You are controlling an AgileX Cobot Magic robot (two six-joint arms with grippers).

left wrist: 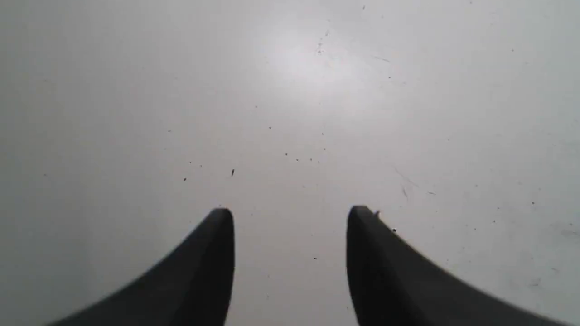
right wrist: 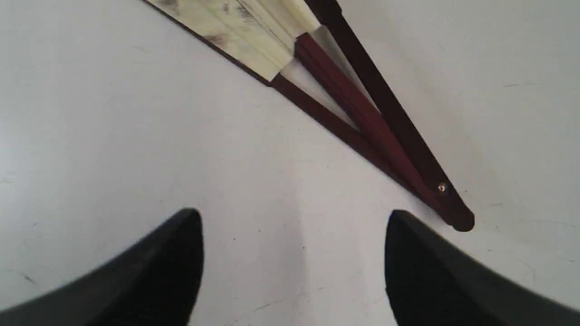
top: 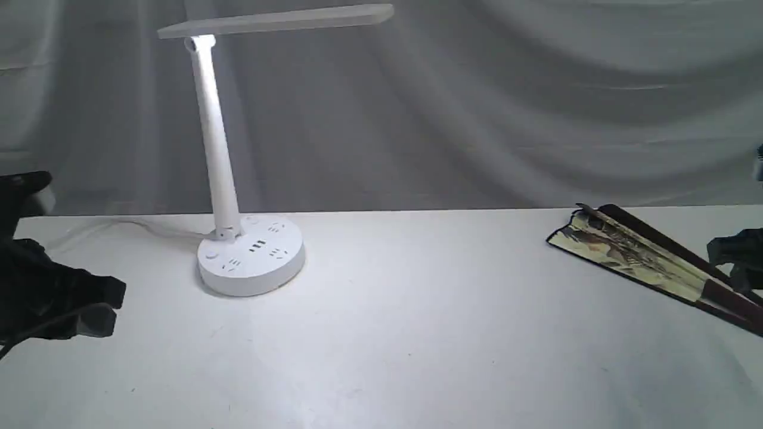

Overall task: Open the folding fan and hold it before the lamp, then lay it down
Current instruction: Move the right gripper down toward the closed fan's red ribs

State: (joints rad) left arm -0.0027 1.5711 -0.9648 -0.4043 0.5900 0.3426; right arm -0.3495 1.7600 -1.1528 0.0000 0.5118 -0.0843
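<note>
The folding fan (top: 632, 253) lies on the white table (top: 417, 333) at the far right, spread only a little, its painted cream leaf pointing toward the middle. The right wrist view shows the fan's maroon ribs (right wrist: 362, 108) and pivot rivet just beyond one fingertip of my right gripper (right wrist: 292, 215), which is open and holds nothing. The white lamp (top: 217, 155) stands left of centre on its round base (top: 250, 255), its bar head overhead. My left gripper (left wrist: 290, 213) is open over bare table, low at the left edge (top: 104, 307).
A white cord (top: 119, 226) runs from the lamp's base toward the back left. A grey draped cloth (top: 477, 107) hangs behind the table. The right arm (top: 736, 256) sits at the right edge beside the fan's ribs.
</note>
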